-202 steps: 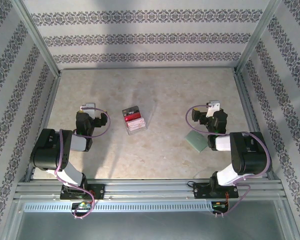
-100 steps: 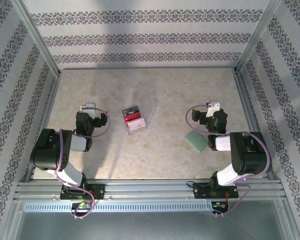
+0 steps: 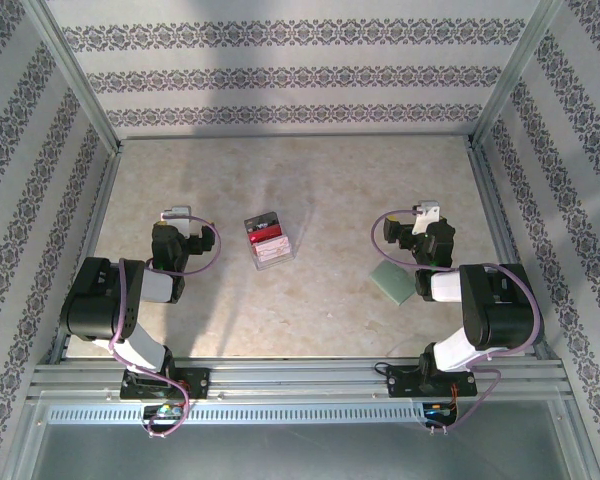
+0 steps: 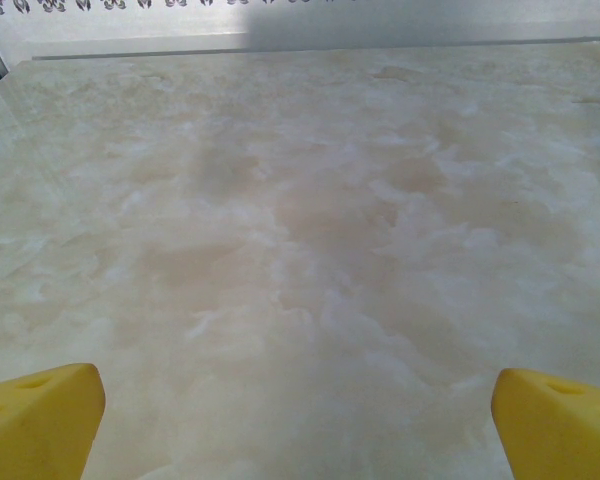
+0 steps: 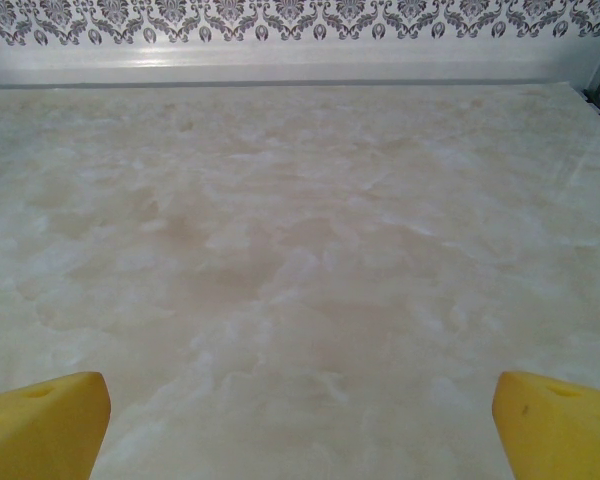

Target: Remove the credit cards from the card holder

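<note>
The card holder [image 3: 391, 282] lies flat on the marbled table [image 3: 320, 180], a pale teal rectangle turned a little askew. It is well to the right of the clear tray [image 3: 268, 240] and slightly nearer the arm bases than the tray is. From where I stand it looks like a single closed slab, and nothing grips it.

Far to the left of the tray, the left arm [image 3: 105, 300] is folded back on itself, with a purple cable looping beside its wrist. The left gripper [image 3: 178, 230] sits about level with the tray, well apart from it, and points toward the far wall. In its own camera the yellow fingers [image 4: 40, 420] stand at the two bottom corners, spread wide, with bare table between them.

The tray itself stands free in the middle of the table with red and black contents inside, and neither arm touches it.

To the right of the tray comes the card holder, its right edge tucked against the black wrist of the right arm [image 3: 490, 310]. I cannot tell whether the two touch. The right gripper [image 3: 420, 235] hangs well to the right of the tray and about level with it, just past the card holder's far corner. Its pincer is also spread wide, one yellow finger [image 5: 555, 425] in each bottom corner of its camera, and it holds nothing
</note>
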`<control>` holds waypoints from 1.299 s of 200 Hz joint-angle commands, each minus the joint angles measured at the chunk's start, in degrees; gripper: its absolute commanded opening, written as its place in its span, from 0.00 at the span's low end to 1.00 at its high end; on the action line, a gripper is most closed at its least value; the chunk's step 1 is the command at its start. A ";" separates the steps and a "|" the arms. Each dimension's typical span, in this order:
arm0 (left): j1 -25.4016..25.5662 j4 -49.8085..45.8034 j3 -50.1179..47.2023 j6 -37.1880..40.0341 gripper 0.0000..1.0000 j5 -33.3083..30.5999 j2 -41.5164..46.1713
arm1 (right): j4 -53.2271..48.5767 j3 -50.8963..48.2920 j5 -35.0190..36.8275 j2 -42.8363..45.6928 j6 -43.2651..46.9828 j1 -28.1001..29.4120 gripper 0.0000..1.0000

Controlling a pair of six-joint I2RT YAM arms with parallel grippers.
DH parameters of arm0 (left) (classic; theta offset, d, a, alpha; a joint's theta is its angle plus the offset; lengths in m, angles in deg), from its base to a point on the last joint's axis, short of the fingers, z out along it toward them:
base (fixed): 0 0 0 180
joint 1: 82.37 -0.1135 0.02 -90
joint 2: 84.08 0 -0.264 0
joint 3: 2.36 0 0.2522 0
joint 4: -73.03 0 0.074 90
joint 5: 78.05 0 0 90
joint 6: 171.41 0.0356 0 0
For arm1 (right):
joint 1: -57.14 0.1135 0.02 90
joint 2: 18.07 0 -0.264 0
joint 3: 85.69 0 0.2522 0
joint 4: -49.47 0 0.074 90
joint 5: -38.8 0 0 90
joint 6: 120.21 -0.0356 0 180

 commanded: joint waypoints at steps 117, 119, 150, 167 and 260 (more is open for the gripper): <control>-0.62 -1.67 -2.56 -1.07 0.99 -3.27 8.59 | -2.53 -0.54 4.81 6.78 -2.06 0.00 0.98; -0.62 -2.30 -2.56 -1.18 0.99 -3.54 9.03 | -2.94 -0.55 5.06 7.21 -2.06 0.01 0.98; -0.62 -11.89 -2.47 -4.15 0.99 -5.23 18.59 | -13.54 0.26 8.87 14.40 -3.53 0.01 0.98; -0.62 -16.09 -2.82 -7.62 1.00 -5.04 23.33 | -22.80 1.83 10.93 18.51 -5.55 -0.04 0.98; 16.07 -44.61 1.06 -19.18 1.00 -13.56 43.88 | -60.09 9.81 9.49 29.55 -14.27 -0.17 0.98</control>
